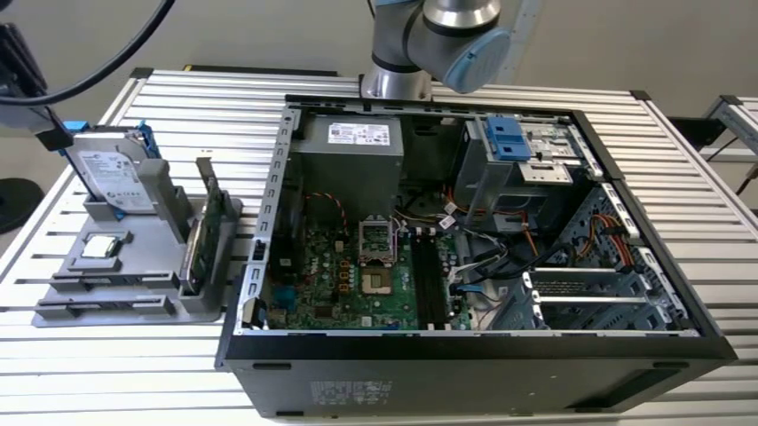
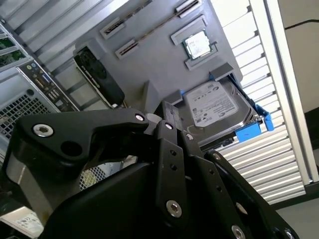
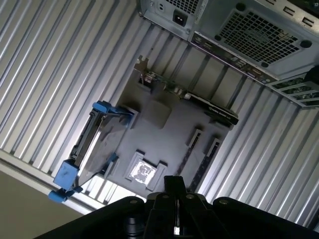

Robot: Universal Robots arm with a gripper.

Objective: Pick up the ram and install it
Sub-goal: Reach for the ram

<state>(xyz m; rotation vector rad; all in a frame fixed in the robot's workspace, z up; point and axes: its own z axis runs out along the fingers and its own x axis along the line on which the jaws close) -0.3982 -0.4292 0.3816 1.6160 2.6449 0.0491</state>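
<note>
The ram cannot be placed for sure. The two long narrow slots [image 3: 205,162] at one end of the gray holder [image 3: 164,124] each show just a thin dark line along their length. I cannot tell whether that line is a stick standing on edge or a bare groove.

The gripper [image 3: 174,185] hangs above the holder and looks down on it in both wrist views. Its fingers are pressed together with no gap between them, and nothing can be seen in their grasp.

A hard drive [image 1: 113,173] in a blue-edged bracket leans upright at the end of the holder far from the slots. A processor chip [image 1: 101,247] lies flat in a square recess of the holder, between the drive and the slots. A green card [image 1: 204,235] stands on edge along one long side of the holder.

That side faces an open computer case [image 1: 474,351], which lies just beside the holder on the exterior view's right. A green motherboard [image 1: 343,284] shows inside the case, along with loose cables and a blue-fronted drive cage on the side away from the holder.

Holder and case both rest on a slatted metal table [image 1: 213,106]. The arm's base shows beyond the far wall of the case, and its gripper end by the hard drive.
</note>
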